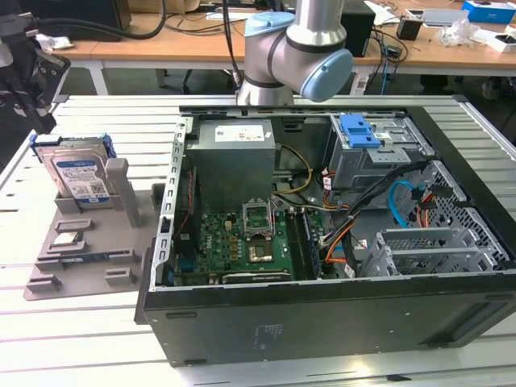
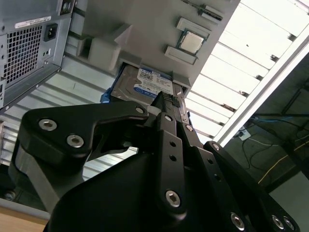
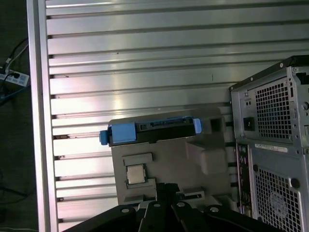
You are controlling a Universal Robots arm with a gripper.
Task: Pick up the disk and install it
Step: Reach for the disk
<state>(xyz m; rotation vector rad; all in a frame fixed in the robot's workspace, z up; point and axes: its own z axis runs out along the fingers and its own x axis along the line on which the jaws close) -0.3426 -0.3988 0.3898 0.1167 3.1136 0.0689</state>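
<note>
On the exterior view's left, we are seeing the disk (image 1: 79,173) standing on edge in a grey holder (image 1: 97,270), its label facing the camera and blue rails along its sides. A small square chip (image 1: 68,239) is lying in the holder just in front of it. The holder is resting on the slatted metal table (image 1: 81,347), just beside the open computer case (image 1: 322,322). Inside the case, the grey power-supply box (image 1: 234,157) is sitting above the green board (image 1: 242,242), with the drive cage (image 1: 387,161) and its blue latch (image 1: 359,131) further right. The arm (image 1: 298,48) is standing behind the case. In the first wrist view the gripper (image 3: 165,189) is hanging over the holder, apart from the disk and not grasping it. It is closed, with nothing in it.
</note>
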